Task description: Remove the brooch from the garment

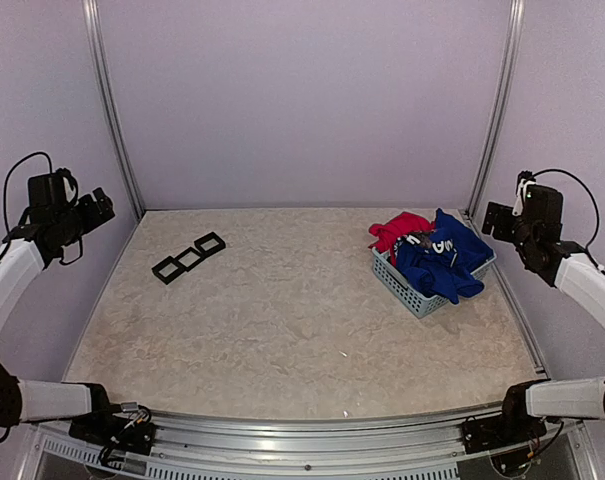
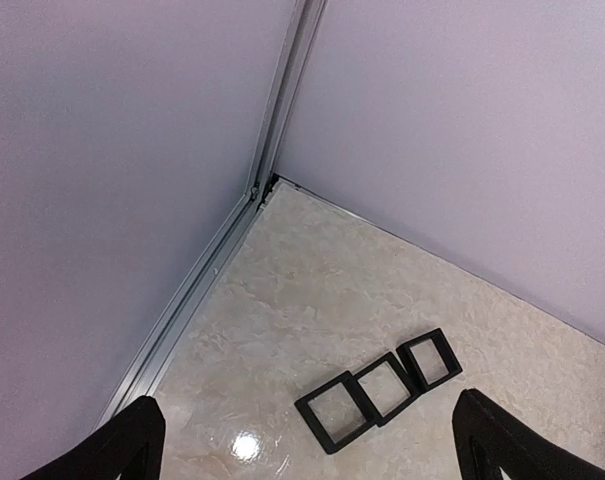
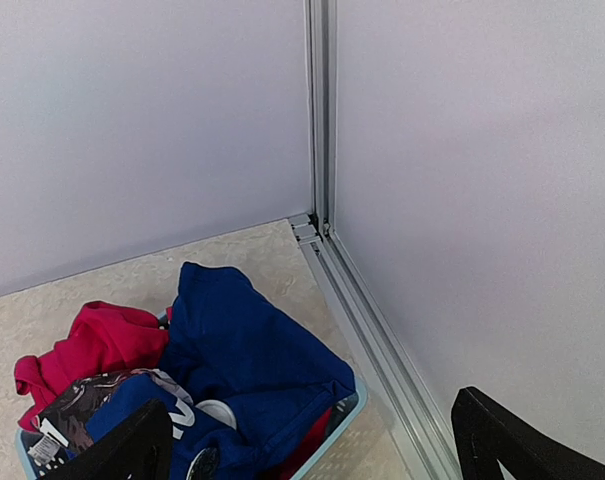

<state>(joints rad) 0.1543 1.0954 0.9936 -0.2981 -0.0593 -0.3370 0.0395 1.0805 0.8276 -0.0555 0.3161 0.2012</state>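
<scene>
Nothing is done yet. The crumpled royal-blue cotton T-shirt (image 1: 447,258) lies in a pale-blue plastic basket (image 1: 403,290) at the far right of the counter (image 1: 282,310), and I can't make out its brooch. My left hand (image 2: 307,445) and right hand (image 3: 307,445) hang spread and empty, well apart from it.

Left arm (image 1: 12,275) and right arm (image 1: 590,282): white link shells, black joints and bases. A thin black cable (image 1: 26,158) loops at 12 o'clock over each wrist. Left gripper (image 1: 102,207) and right gripper (image 1: 494,220) are matte black, each with 2 wedge-shaped fingers (image 2: 132,445).
</scene>
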